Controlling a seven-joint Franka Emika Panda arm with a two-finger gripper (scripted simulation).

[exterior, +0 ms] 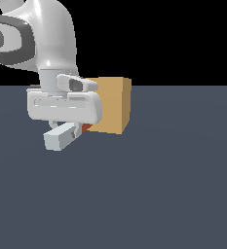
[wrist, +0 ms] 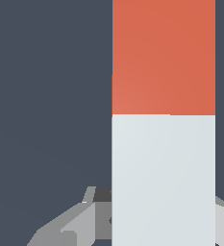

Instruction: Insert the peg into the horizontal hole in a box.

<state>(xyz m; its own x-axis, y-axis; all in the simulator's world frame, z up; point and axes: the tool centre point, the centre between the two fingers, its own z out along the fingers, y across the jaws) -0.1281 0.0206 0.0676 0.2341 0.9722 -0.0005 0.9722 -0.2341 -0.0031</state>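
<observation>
Outwardly, from the exterior view, you see the white arm coming down from the upper part of the frame on the exterior view's left, with the claw (exterior: 71, 130) low over the dark grey-blue counter (exterior: 149, 194). Your claw is pinching the peg (exterior: 61, 136): the pale grey-white length sticks out below the claw body toward the exterior view's left and toward the camera, and only a small patch of the red-orange end shows, just beside the lower corner of the box (exterior: 112, 104). That tan-orange box stands upright on the counter behind the claw, partly covered by the claw body on the exterior view's left side. You cannot see the hole from here, since the face the peg points at is turned away or hidden, so whether the red-orange tip has entered it or merely touches the box cannot be told. Turning to the wrist view, you find the peg (wrist: 164, 144) filling much of the picture as a broad straight bar, red-orange at the far part and pale grey-white nearer the camera. Grey fingers (wrist: 70, 226) of the claw (wrist: 132, 223) show on either side of the pale part, pressed against it. Behind the peg only the plain dark counter (wrist: 46, 96) appears; neither box nor hole shows in this view.
</observation>
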